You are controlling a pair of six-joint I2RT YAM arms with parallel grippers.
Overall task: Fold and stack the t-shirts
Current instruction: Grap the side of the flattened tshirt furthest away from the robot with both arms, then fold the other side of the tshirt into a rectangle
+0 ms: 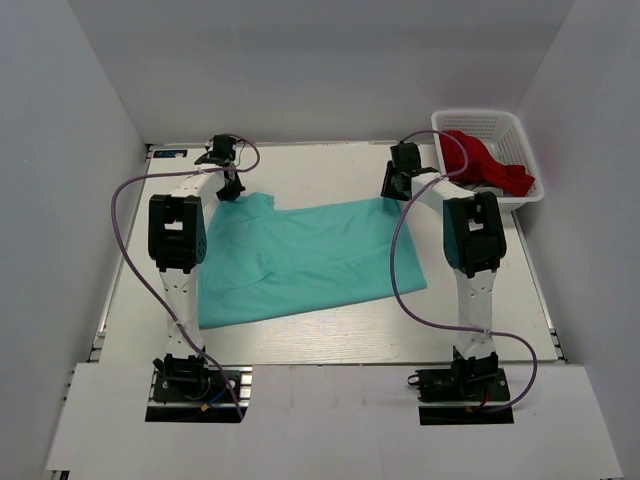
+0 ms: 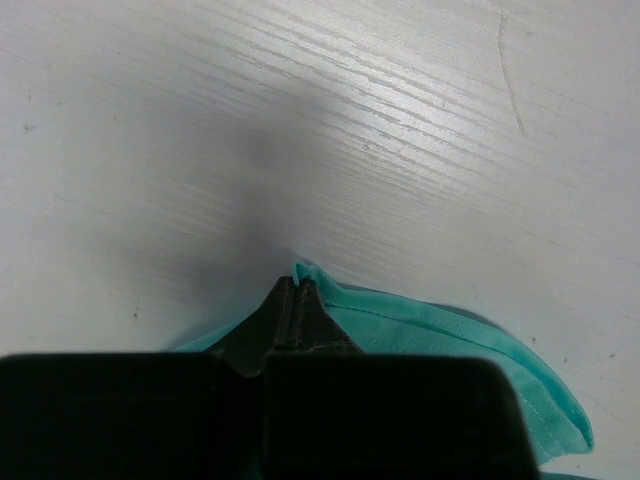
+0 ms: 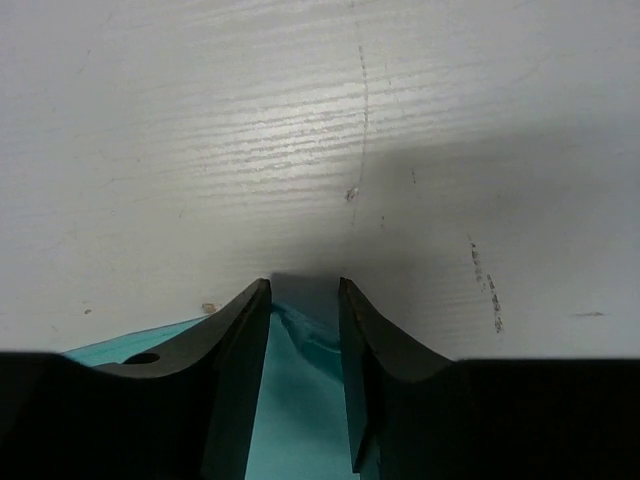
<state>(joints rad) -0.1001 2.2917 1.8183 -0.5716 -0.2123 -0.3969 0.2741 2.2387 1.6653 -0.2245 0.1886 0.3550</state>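
- Left gripper point(image 2: 296, 288), black and two-fingered, is squeezing tight on the far left corner of the teal-green soft cloth t-shirt point(image 1: 310, 260).
- Right gripper point(image 3: 305, 290) is standing with its jaws apart, not squeezing, with the far right edge of the teal-green t-shirt lying between them.
- Teal-green t-shirt is lying spread out in the middle of the white wooden table point(image 1: 330, 165), between the two arms.
- Bright red cloth t-shirt point(image 1: 485, 160) is sitting crumpled in the white plastic lattice basket point(image 1: 497, 122) at the far right corner of the table.
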